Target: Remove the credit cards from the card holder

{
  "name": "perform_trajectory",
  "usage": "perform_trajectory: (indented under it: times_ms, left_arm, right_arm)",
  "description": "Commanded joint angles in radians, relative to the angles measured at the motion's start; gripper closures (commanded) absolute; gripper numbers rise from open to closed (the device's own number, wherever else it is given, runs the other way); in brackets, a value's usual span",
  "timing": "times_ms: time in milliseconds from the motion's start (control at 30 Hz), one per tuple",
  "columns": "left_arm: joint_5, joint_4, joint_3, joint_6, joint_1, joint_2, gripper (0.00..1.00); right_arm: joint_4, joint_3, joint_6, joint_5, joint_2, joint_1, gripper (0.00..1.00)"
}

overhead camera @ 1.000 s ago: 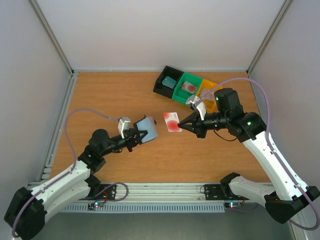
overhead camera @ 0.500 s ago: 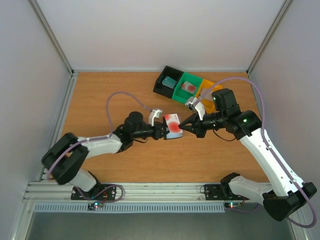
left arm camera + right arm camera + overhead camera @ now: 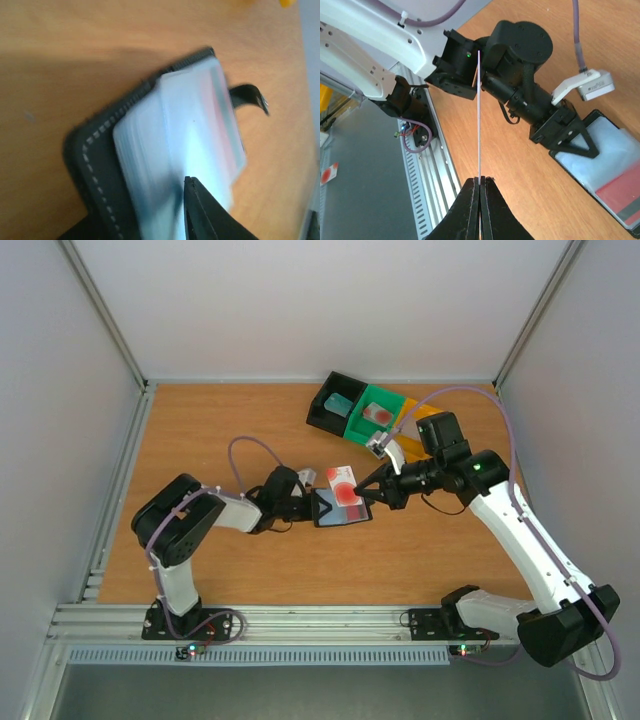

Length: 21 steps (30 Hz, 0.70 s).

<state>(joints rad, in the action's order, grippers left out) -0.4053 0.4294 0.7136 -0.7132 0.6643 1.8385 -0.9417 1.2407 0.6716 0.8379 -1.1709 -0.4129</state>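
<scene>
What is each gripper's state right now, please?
Left gripper: at the card holder; open or shut cannot be told.
Right gripper: closed on a credit card.

Black card holder (image 3: 165, 145), white-stitched, pale blue pockets; card (image 3: 343, 485) white with red.

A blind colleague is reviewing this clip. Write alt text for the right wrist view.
The right gripper, shut, pinches a thin credit card seen edge-on as an upright white line. Behind it, the left gripper meets one end of the open card holder on the wooden table, its pale pockets and a red card showing.
</scene>
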Motion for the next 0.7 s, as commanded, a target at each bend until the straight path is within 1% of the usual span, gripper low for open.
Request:
perform_trajectory:
  times_ms: [0, 67, 100, 167, 233, 333, 400, 433, 467, 500, 533, 600, 633, 667]
  left_arm:
    - [0.105, -0.122, 0.015, 0.005, -0.036, 0.001, 0.63]
    - [0.161, -0.157, -0.002, -0.003, -0.042, -0.027, 0.48]
    - [0.192, -0.173, -0.015, -0.01, -0.046, -0.046, 0.43]
    - [0.241, -0.204, -0.043, -0.024, -0.058, -0.097, 0.36]
    - [0.265, -0.223, -0.078, -0.016, -0.073, -0.18, 0.33]
    - [0.254, -0.233, -0.142, 0.037, -0.118, -0.338, 0.33]
    - [0.191, -0.146, -0.202, 0.112, -0.173, -0.457, 0.32]
    - [0.13, -0.087, -0.227, 0.2, -0.21, -0.524, 0.32]
    - [0.036, -0.043, -0.241, 0.289, -0.238, -0.588, 0.32]
    - [-0.082, -0.023, -0.241, 0.438, -0.272, -0.657, 0.31]
    - [-0.216, -0.039, -0.22, 0.51, -0.304, -0.718, 0.29]
    - [-0.534, -0.188, -0.136, 0.669, -0.346, -0.806, 0.26]
    - [-0.686, -0.284, -0.096, 0.723, -0.356, -0.834, 0.25]
    - [-0.8, -0.409, -0.059, 0.796, -0.363, -0.86, 0.23]
  right_arm:
    - [-0.019, 0.02, 0.022, 0.024, -0.009, 0.006, 0.99]
    - [-0.02, 0.025, 0.023, 0.021, -0.013, 0.006, 0.99]
    - [-0.023, 0.028, 0.025, 0.023, -0.014, 0.007, 0.99]
    - [-0.029, 0.037, 0.031, 0.024, -0.022, 0.008, 0.99]
    - [-0.045, 0.054, 0.034, 0.024, -0.037, 0.007, 0.99]
    - [-0.101, 0.097, 0.048, -0.015, -0.074, 0.005, 0.99]
    - [-0.149, 0.138, 0.07, -0.056, -0.109, -0.013, 0.99]
    - [-0.168, 0.159, 0.085, -0.076, -0.123, -0.041, 0.99]
    - [-0.18, 0.171, 0.106, -0.096, -0.129, -0.07, 0.99]
    - [-0.192, 0.184, 0.131, -0.126, -0.132, -0.107, 0.99]
    - [-0.203, 0.198, 0.149, -0.159, -0.135, -0.143, 0.99]
    - [-0.235, 0.233, 0.179, -0.245, -0.152, -0.222, 0.99]
    - [-0.259, 0.256, 0.191, -0.292, -0.169, -0.26, 0.99]
    - [-0.285, 0.283, 0.199, -0.339, -0.19, -0.299, 0.99]
